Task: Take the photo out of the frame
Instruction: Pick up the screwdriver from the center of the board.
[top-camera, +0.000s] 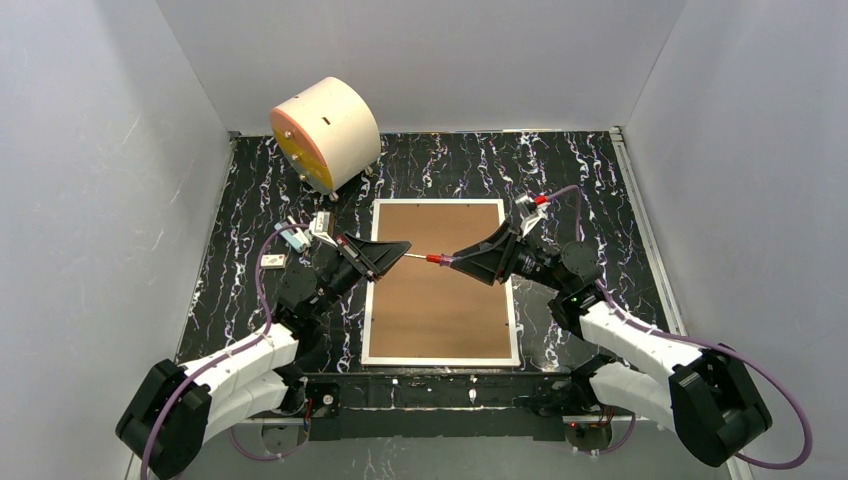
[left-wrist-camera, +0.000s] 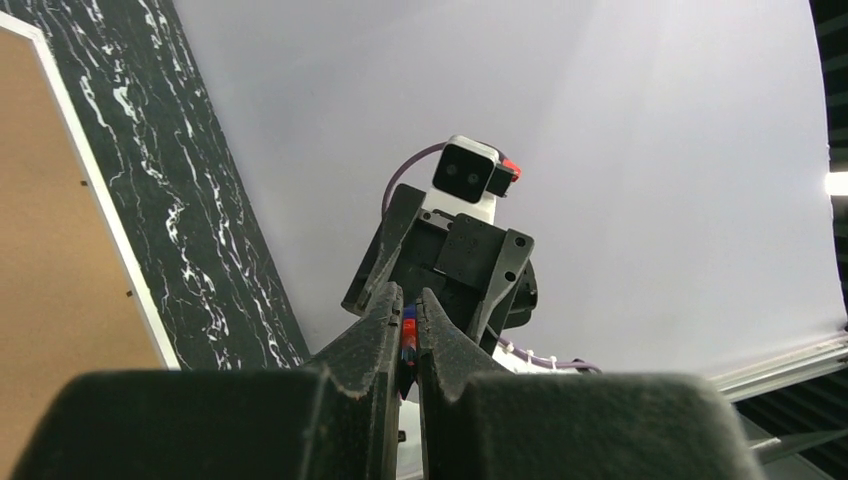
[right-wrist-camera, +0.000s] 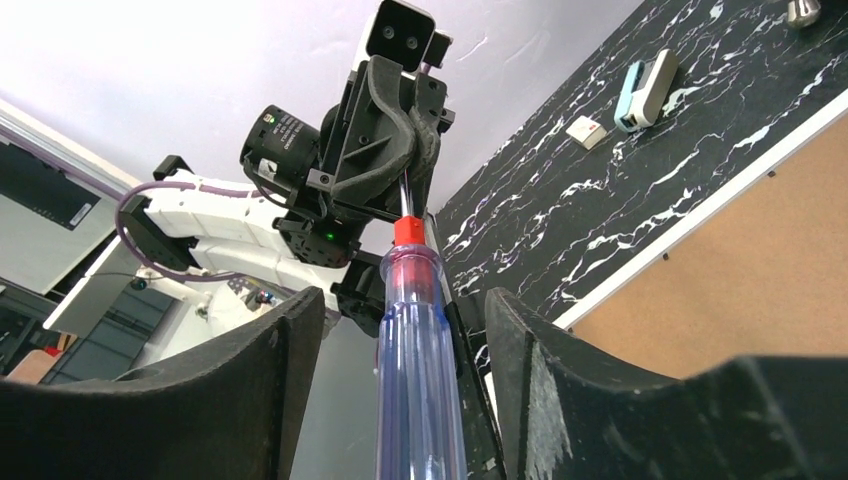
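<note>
Though apparently apart, frame (top-camera: 440, 325) back-up below left gripper (top-camera: 403, 250), screwdriver (top-camera: 430, 258), right gripper (top-camera: 459, 262).

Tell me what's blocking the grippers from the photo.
The frame lies face down, so its brown back panel hides the photo. A screwdriver also spans both grippers above it: the left gripper is shut on its shaft, the right gripper open around its handle.

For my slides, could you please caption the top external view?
Over the face-down frame, the left gripper pinches a screwdriver, its handle inside the open right gripper.
</note>
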